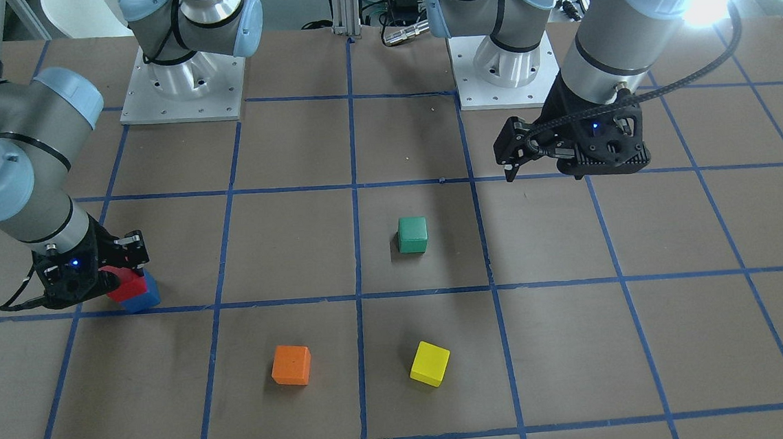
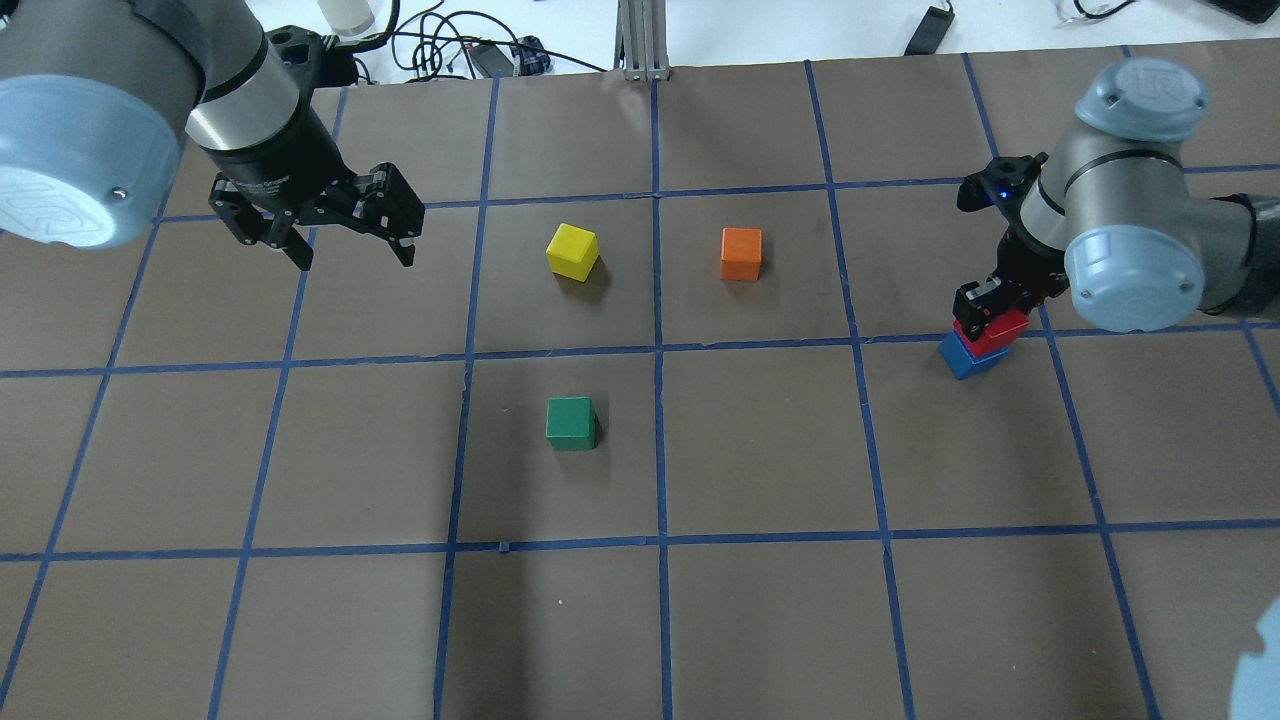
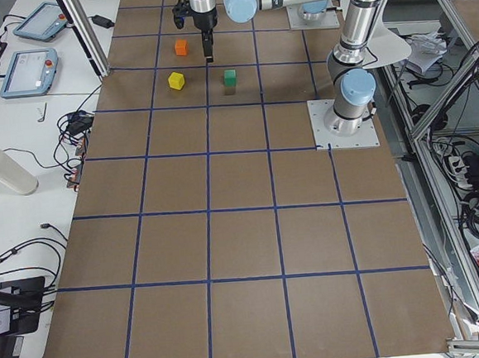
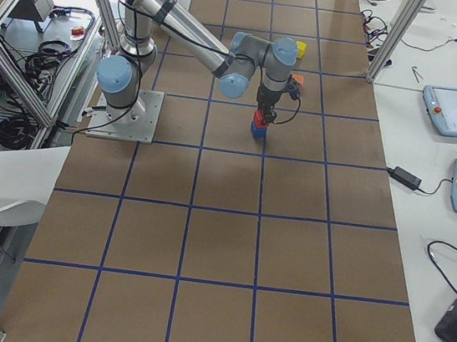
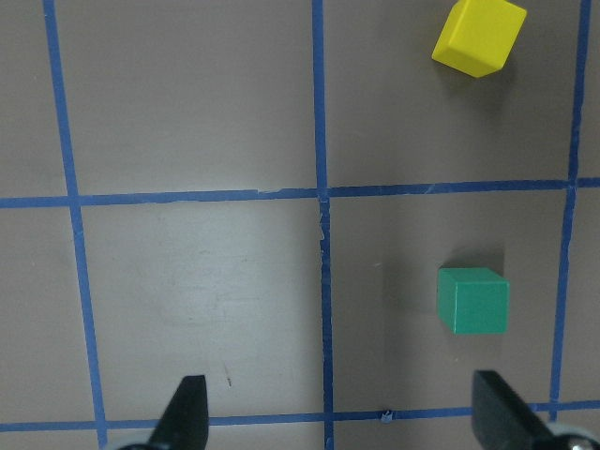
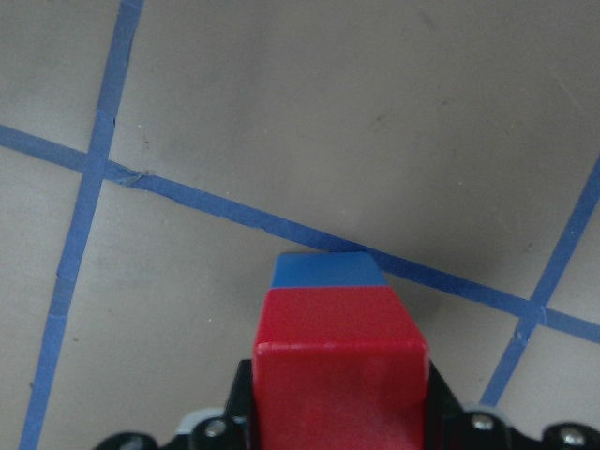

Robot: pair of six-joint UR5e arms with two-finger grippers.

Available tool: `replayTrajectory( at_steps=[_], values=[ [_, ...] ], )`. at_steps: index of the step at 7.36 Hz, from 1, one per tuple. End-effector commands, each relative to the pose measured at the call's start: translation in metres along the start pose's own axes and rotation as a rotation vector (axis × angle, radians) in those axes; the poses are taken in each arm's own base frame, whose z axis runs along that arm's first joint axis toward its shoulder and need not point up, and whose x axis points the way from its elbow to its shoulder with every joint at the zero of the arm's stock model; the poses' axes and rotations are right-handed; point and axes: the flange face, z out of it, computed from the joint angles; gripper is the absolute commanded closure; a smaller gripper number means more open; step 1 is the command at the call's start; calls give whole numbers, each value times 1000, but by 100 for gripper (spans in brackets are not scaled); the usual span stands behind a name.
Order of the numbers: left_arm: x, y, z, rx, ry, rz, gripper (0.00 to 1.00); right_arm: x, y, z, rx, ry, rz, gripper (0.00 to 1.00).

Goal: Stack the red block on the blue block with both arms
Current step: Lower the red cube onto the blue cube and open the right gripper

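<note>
While the red block [image 2: 992, 331] rests on top of the blue block [image 2: 966, 358], well to the robot's right of the green block [image 2: 571, 423], the right gripper [image 2: 1003, 306] has its fingers closed against the red block's sides. The left gripper [image 2: 355, 258] hangs above the table [image 2: 760, 620] on the green block's other side, fingers spread wide, holding nothing.

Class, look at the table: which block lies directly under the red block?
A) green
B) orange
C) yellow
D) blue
D: the red block sits on top of the blue block, whose edge shows beneath it.
</note>
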Motion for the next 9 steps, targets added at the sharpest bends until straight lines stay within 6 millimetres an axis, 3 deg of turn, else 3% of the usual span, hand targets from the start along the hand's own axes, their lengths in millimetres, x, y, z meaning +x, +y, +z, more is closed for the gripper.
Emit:
replayTrajectory(
  at_steps=[1, 4, 5, 6, 8, 9],
  values=[
    [0, 0, 0, -1, 2, 0, 0, -1, 2, 5, -9, -3, -1, 8],
    [0, -1, 1, -1, 1, 0, 0, 2, 1, 1, -10, 11, 2, 3],
    [0, -1, 1, -1, 1, 0, 0, 4, 0, -9, -4, 36, 2, 1],
    [0, -1, 0, 1, 1, 0, 0, 12, -9, -34, 15, 82, 0, 0],
    [0, -1, -3, 7, 0, 0, 0, 2, -12, -113, 42, 76, 78, 0],
    [0, -1, -5, 10, 0, 0, 0, -38, -20, -144, 63, 77, 75, 0]
  ],
)
